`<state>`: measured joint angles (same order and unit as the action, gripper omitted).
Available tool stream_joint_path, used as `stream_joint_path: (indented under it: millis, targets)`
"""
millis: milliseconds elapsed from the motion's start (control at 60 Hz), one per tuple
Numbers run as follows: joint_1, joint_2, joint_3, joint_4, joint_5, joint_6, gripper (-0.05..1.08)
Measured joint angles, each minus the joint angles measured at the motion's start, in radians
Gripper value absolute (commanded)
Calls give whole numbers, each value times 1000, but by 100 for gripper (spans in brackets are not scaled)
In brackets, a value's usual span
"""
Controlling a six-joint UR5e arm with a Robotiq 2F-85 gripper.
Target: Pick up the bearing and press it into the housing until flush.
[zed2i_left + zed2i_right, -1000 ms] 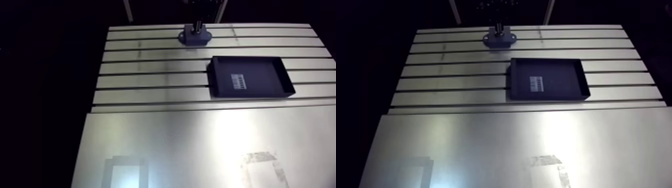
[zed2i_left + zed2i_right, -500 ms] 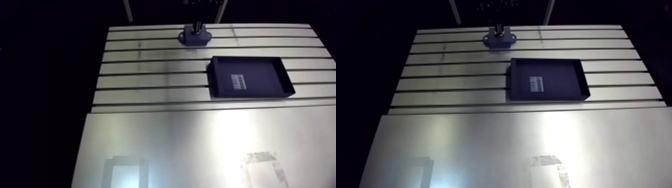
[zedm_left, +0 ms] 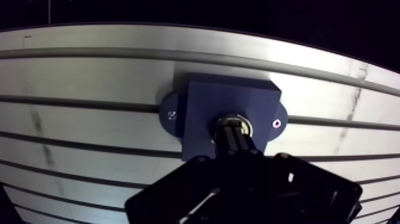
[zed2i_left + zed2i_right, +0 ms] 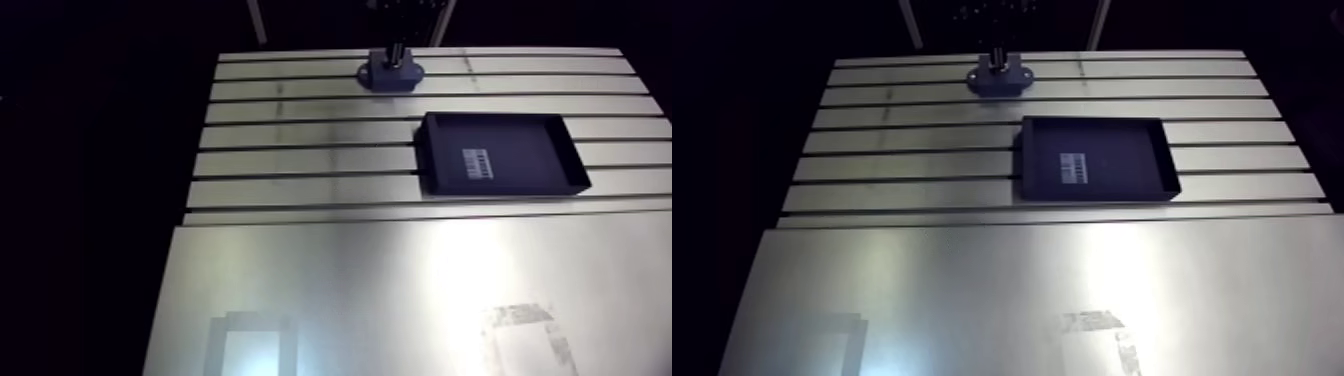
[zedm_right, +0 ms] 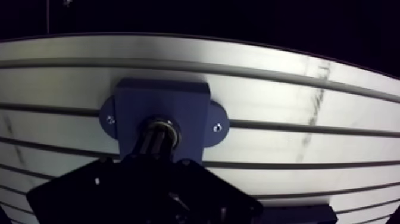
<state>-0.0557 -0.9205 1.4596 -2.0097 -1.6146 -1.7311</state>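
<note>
Risk: hand, closed narrow, bears on bearing in blue housing; off-axis push could cock and jam it.

In the arm view I have free passage over the slotted table at left and the smooth plate below. The black tray blocks centre right, and the blue housing blocks top centre.

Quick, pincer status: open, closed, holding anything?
Pincer: closed, its tips down on the bearing in the housing; whether it actually grips the bearing cannot be told.
</note>
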Motion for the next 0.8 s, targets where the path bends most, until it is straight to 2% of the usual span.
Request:
stream_joint_path:
  millis: [800]
  targets:
    - [0,2,0,-1,-1,0,108]
